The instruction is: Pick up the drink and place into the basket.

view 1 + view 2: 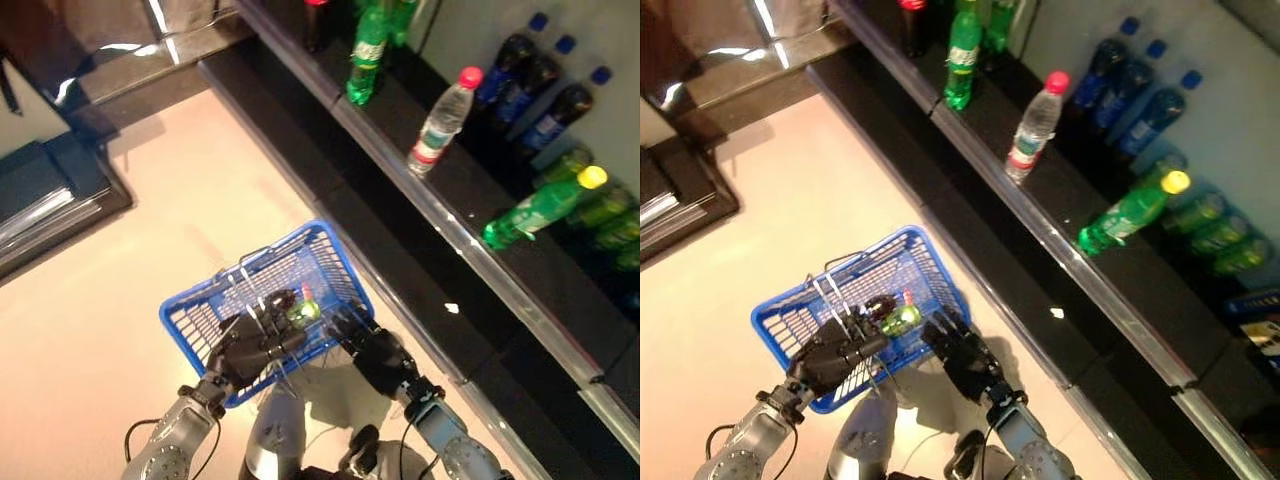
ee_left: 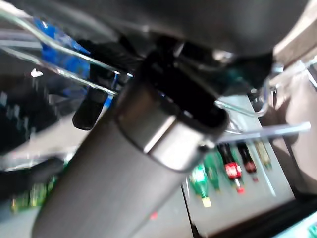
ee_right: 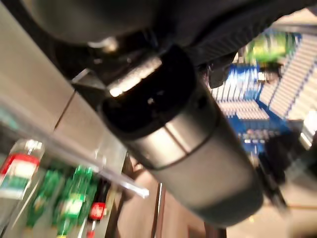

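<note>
My left hand point(image 1: 250, 345) is shut on the thin wire handles of the blue basket point(image 1: 185, 322) and holds it up off the floor in front of me. A small green drink point(image 1: 302, 311) with a red end lies inside the basket near its right side; it also shows in the right eye view point(image 1: 900, 320). My right hand point(image 1: 375, 350) is at the basket's near right rim, just beside the drink, with its fingers spread and holding nothing. The basket also shows in the right wrist view point(image 3: 267, 104).
A long dark shelf point(image 1: 470, 250) runs along the right. On it stand green bottles point(image 1: 365, 55), a clear bottle with a pink cap point(image 1: 440, 120) and dark bottles with blue caps point(image 1: 545, 95). A green bottle with a yellow cap point(image 1: 540, 210) stands upright. A dark low stand point(image 1: 50, 190) sits at the left.
</note>
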You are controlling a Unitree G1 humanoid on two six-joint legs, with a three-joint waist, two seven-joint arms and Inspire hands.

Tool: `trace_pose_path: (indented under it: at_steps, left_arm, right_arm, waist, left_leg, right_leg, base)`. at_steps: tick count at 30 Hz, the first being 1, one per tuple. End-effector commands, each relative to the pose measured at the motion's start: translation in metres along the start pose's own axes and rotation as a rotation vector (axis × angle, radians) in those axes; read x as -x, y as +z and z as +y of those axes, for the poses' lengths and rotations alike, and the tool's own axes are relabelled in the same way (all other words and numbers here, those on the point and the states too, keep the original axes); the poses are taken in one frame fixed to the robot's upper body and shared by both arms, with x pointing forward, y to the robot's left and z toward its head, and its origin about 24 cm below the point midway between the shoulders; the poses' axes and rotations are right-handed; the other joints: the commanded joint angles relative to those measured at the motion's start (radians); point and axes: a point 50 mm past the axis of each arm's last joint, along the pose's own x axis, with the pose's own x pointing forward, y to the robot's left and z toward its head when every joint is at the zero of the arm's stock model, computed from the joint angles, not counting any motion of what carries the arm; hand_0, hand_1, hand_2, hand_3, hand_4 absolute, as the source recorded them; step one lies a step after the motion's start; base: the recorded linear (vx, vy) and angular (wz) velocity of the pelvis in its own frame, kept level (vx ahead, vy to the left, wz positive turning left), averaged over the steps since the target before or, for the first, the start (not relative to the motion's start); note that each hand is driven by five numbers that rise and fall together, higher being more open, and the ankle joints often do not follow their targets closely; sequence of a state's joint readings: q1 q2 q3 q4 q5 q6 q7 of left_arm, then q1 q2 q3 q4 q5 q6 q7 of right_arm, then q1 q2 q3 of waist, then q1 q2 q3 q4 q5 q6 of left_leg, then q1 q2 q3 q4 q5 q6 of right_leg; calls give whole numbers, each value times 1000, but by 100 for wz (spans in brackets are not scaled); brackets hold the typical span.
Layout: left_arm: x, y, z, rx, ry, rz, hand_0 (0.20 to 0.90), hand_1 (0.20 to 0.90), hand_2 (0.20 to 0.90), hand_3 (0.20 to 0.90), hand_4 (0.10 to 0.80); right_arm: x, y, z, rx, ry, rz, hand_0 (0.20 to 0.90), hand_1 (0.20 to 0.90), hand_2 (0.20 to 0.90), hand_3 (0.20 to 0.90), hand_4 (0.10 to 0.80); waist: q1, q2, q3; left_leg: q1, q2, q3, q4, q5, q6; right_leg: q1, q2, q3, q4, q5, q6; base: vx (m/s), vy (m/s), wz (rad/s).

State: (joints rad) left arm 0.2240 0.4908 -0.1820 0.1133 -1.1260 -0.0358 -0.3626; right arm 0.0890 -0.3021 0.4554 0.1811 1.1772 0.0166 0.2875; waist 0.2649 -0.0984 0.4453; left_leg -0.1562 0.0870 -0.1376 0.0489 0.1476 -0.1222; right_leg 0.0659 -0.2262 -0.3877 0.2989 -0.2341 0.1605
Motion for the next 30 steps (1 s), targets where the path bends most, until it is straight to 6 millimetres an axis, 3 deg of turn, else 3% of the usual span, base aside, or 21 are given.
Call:
trace_pose_path:
  at_steps: [1, 6, 10, 11, 14, 16, 17, 18, 19, 20, 22, 23, 25, 28, 30]
  left_arm:
    - [-17, 28, -57, -9, -269, -297, 300, 300, 300, 200, 100]
    - [-10, 3, -15, 22, 16, -263, 300, 300, 300, 200, 100]
    - [3, -21, 18, 21, 275, -221, 300, 300, 300, 200, 100]
    - [11, -28, 31, 12, 372, -208, 300, 300, 300, 200, 100]
    - [21, -35, 49, 28, 520, -190, 300, 300, 300, 200, 100]
    - [22, -38, 57, 52, 590, -181, 300, 300, 300, 200, 100]
    - [19, -40, 60, 39, 611, -160, 300, 300, 300, 200, 100]
    - [18, -40, 60, 31, 615, -154, 300, 300, 300, 200, 100]
    - [11, -45, 60, 8, 609, -121, 300, 300, 300, 200, 100]
    - [9, -46, 60, 4, 616, -113, 300, 300, 300, 200, 100]
    - [9, -50, 62, 31, 651, -127, 300, 300, 300, 200, 100]
    - [12, -53, 64, 66, 672, -156, 300, 300, 300, 200, 100]
    - [14, -53, 66, 88, 687, -181, 300, 300, 300, 200, 100]
    - [14, -55, 69, 188, 739, -235, 300, 300, 300, 200, 100]
    - [8, -56, 68, 233, 772, -242, 300, 300, 300, 200, 100]
  right_arm:
    - [2, 4, 25, 77, 262, 22, 900, 900, 900, 900, 800]
    - [9, -2, 29, 33, 379, 13, 900, 900, 900, 900, 800]
    - [15, -6, 14, -10, 261, -47, 900, 900, 900, 900, 800]
    - [24, -8, 3, -22, 210, -74, 900, 900, 900, 900, 800]
    - [34, -11, -16, 6, 70, -84, 900, 900, 900, 900, 800]
    - [41, -12, -28, 13, -23, -88, 900, 900, 900, 900, 800]
    - [48, -12, -39, 25, -121, -99, 900, 900, 900, 900, 800]
    - [50, -12, -42, 38, -155, -103, 900, 900, 900, 900, 800]
    - [58, -12, -57, 100, -288, -99, 900, 900, 900, 900, 800]
    - [62, -15, -65, 135, -375, -70, 900, 900, 900, 900, 800]
    - [70, -20, -82, 253, -505, 8, 900, 900, 900, 900, 800]
    - [74, -22, -93, 400, -608, 87, 900, 900, 900, 900, 800]
    - [74, -22, -96, 490, -645, 130, 900, 900, 900, 900, 800]
    - [75, -23, -108, 639, -757, 255, 900, 900, 900, 900, 800]
    - [80, -27, -114, 603, -812, 303, 900, 900, 900, 900, 800]
  waist:
    - [-21, 33, -132]
    - [-41, 29, -178]
    - [-70, 25, -212]
    - [-84, 24, -222]
    - [-112, 23, -237]
    - [-142, 27, -245]
    - [-170, 29, -253]
    - [-177, 30, -255]
    - [-210, 31, -260]
    - [-219, 31, -261]
    - [-215, 34, -258]
    - [-202, 39, -255]
    - [-195, 43, -251]
    - [-177, 60, -234]
    - [-189, 66, -228]
  left_leg:
    - [107, 1, 45, 10, -100, 59]
    - [139, 2, 79, -1, -117, 58]
    - [161, 2, 120, 10, -145, 67]
    - [169, 1, 138, 14, -157, 73]
    - [180, -3, 152, 6, -166, 83]
    - [190, -7, 136, -22, -161, 88]
    - [192, -15, 106, -42, -158, 93]
    - [192, -17, 97, -48, -156, 95]
    - [189, -30, 42, -63, -145, 101]
    - [186, -34, 15, -68, -135, 97]
    - [183, -35, -11, -79, -112, 83]
    - [174, -29, -26, -86, -91, 67]
    - [168, -24, -33, -90, -80, 60]
    - [117, 14, 12, -110, -19, 21]
    - [82, 53, 121, -108, 12, -1]
  right_leg:
    - [-66, 16, 39, -126, 219, -21]
    - [-41, -5, 79, -177, 245, 9]
    - [-32, -32, 117, -191, 260, 38]
    - [-28, -40, 131, -187, 257, 49]
    - [-28, -30, 167, -184, 248, 53]
    - [-30, 10, 229, -187, 230, 36]
    - [-34, 53, 287, -187, 210, 16]
    - [-35, 65, 302, -187, 205, 10]
    - [-41, 126, 373, -179, 187, -19]
    - [-42, 148, 382, -172, 180, -32]
    - [-33, 173, 364, -177, 175, -56]
    - [-28, 189, 357, -191, 177, -70]
    - [-24, 194, 354, -201, 179, -75]
    - [-10, 208, 324, -230, 185, -87]
    - [0, 206, 267, -233, 180, -91]
  base:
    - [33, 24, -21]
    - [54, 55, -23]
    - [54, 80, -31]
    - [26, 67, -31]
    - [-16, 34, -25]
    - [-37, 16, -10]
    - [-30, 9, 12]
    - [-63, -47, 53]
    - [-84, -81, 89]
    - [-120, -112, 120]
    - [-157, -124, 115]
    - [-148, -115, 72]
    - [-132, -84, 25]
    - [-180, -48, 20]
    - [-156, 36, 66]
